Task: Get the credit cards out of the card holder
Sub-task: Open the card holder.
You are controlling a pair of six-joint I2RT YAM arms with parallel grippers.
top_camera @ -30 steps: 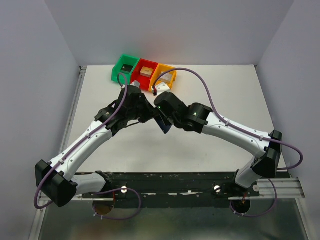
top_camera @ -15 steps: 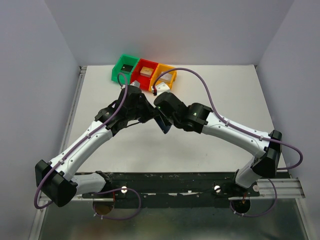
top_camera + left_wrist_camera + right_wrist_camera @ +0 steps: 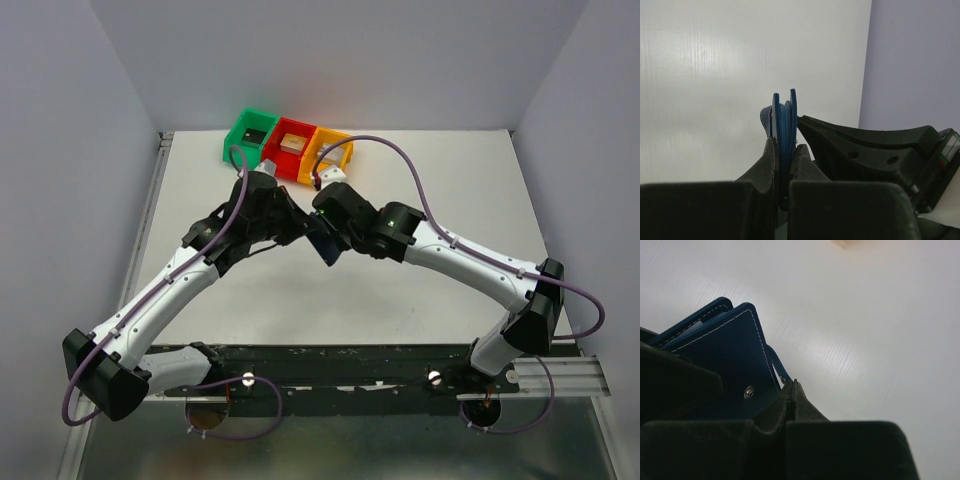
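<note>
From above, both arms meet over the tabletop's middle, near the bins (image 3: 290, 148) at the far edge — the holder (image 3: 324, 246) sits between the left gripper (image 3: 303, 232) and the right gripper (image 3: 338, 232). Left wrist: its fingers (image 3: 771, 162) clamp the upright holder's lower edge. Right wrist: its fingers (image 3: 805, 407) are pressed together — nipping the strap (image 3: 776, 362) by its end.
</note>
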